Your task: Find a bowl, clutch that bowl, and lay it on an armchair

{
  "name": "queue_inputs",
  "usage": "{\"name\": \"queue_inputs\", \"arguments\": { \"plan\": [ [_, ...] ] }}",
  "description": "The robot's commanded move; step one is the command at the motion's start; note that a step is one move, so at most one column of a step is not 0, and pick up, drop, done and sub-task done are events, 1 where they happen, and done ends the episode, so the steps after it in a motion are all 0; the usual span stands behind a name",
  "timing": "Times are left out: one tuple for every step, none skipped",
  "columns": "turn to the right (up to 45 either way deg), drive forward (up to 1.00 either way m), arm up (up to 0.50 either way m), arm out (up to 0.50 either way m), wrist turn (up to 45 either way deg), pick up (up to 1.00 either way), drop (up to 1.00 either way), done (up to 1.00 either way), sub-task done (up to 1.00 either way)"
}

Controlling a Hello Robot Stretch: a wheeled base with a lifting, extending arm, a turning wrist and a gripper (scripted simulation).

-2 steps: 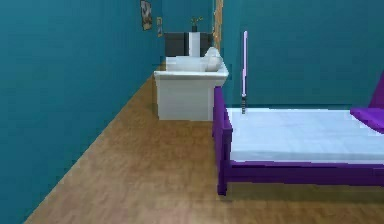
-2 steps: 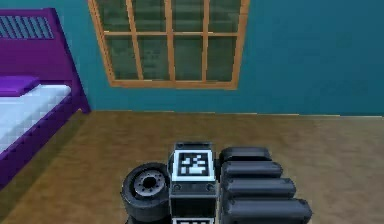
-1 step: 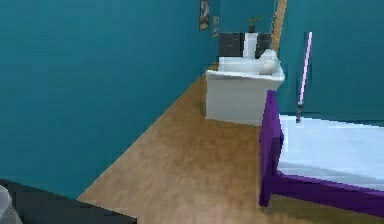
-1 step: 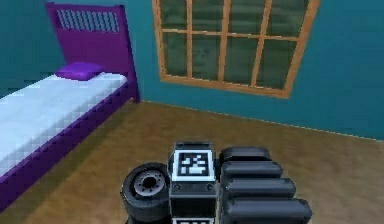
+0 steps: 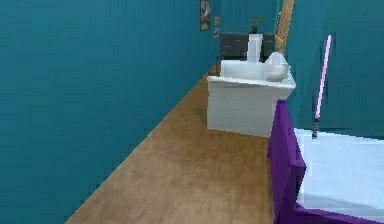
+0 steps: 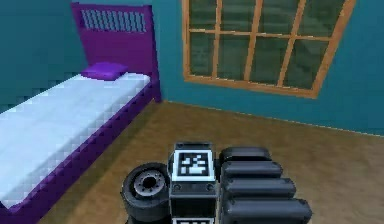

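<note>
Armchair [image 5: 250, 95] ahead, beyond bed [image 5: 330, 165]; window [image 6: 265, 45] right of bed.

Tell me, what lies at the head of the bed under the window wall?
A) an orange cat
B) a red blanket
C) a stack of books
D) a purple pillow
D: a purple pillow lies on the pale mattress of the bed, just in front of its purple headboard, in the arm side view.
</note>
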Motion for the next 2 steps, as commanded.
{"name": "queue_inputs", "arguments": {
  "plan": [
    [45.0,0.00,0.00,0.00,0.0,0.00,0.00,0.00,0.00],
    [45.0,0.00,0.00,0.00,0.0,0.00,0.00,0.00,0.00]
  ]
}}
